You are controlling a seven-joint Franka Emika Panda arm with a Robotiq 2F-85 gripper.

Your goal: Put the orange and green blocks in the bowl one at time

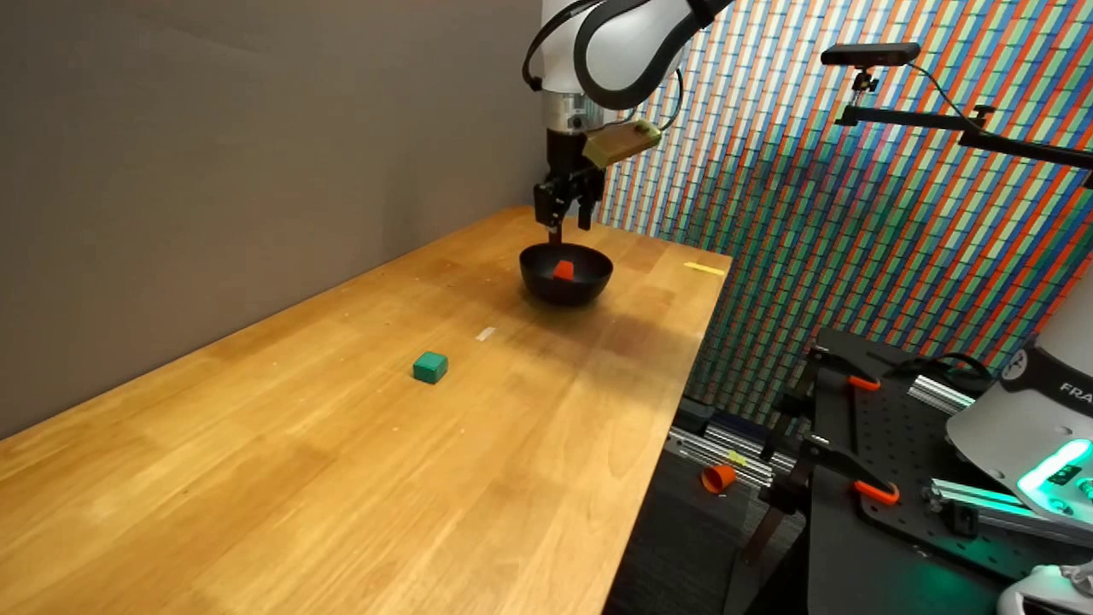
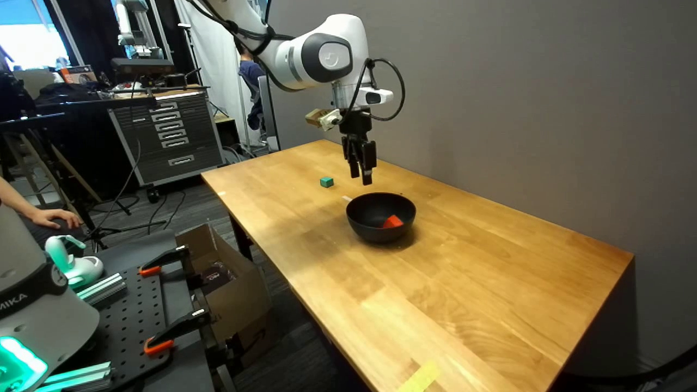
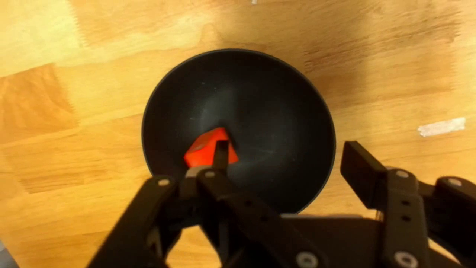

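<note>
1. The end effector (image 3: 286, 152) hangs above the bowl (image 3: 275, 100); its jaws stand well apart and hold nothing.
2. In the bowl lies the orange block (image 3: 202, 150), off to one side and seemingly tilted. Half the task looks done: one block of two is in.
3. The bowl's rim is the nearest likely hindrance: a low sideways move could catch it, so some lift seems wise before travel.
4. Past the white tape (image 1: 486, 334), the green block (image 1: 429, 367) sits flat on the surface (image 1: 341, 478), well apart from the bowl. Gripping, carrying and releasing it are what is left. The white tape looks flat and should hinder nothing.
5. The wall (image 1: 213, 171) runs along one long edge of the surface in both exterior views. It probably limits reach on that side, though the green block lies away from it.
6. Yellow tape (image 1: 704, 268) lies near one end of the surface, likely out of the way.
7. Beyond the opposite long edge, clamps (image 2: 182, 325) stand by the robot's base (image 2: 60, 310), and what looks like an orange cup (image 1: 718, 478) lies low in an exterior view; neither seems to obstruct.
</note>
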